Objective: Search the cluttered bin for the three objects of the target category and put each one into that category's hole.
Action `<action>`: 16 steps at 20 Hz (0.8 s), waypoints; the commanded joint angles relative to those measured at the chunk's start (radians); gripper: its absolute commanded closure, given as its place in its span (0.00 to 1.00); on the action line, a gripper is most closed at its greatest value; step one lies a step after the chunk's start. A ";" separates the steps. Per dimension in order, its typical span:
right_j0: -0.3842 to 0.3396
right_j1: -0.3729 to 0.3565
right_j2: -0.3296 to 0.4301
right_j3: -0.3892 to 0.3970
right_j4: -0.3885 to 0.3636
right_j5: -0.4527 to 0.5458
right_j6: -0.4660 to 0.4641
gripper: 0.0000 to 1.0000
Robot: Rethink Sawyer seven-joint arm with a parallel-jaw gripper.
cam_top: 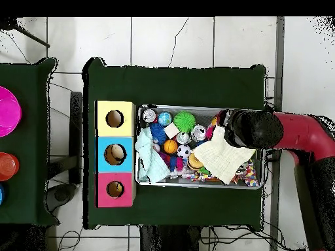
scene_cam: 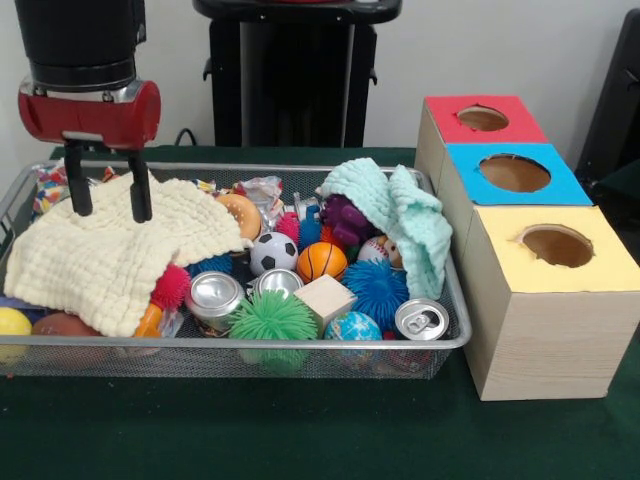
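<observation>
The wire-mesh bin (scene_cam: 300, 345) is full of toys; it also shows in the overhead view (cam_top: 196, 185). My gripper (scene_cam: 108, 195) is open at the bin's left end, its fingertips (scene_cam: 141, 205) in the air above a pale yellow cloth (scene_cam: 110, 250) that covers that end. In the overhead view the arm's head (cam_top: 252, 128) hides the gripper over the same cloth (cam_top: 221, 158). No tiger-striped or tan plush animal shows; a purple soft toy (scene_cam: 346, 220) peeks from under a mint-green cloth (scene_cam: 402, 215). The red-surround hole (scene_cam: 482, 118) (cam_top: 115, 189) is on the wooden box farthest from the camera.
The blue-surround hole (scene_cam: 514, 172) and the yellow-surround hole (scene_cam: 556, 245) sit on the same row of boxes, right of the bin. In the bin lie a soccer ball (scene_cam: 272, 252), a basketball (scene_cam: 321, 261), green (scene_cam: 273, 318) and blue (scene_cam: 378, 290) spiky balls, three cans (scene_cam: 214, 296), a wooden block (scene_cam: 324, 298).
</observation>
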 commanded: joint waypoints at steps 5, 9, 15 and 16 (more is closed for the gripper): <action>0.014 0.127 -0.027 0.055 -0.077 -0.030 -0.161 0.00; 0.021 0.202 -0.041 0.010 -0.108 -0.035 -0.168 0.00; -0.005 0.298 -0.042 -0.033 -0.165 -0.121 -0.165 0.00; -0.011 0.323 -0.041 -0.057 -0.167 -0.117 -0.176 0.00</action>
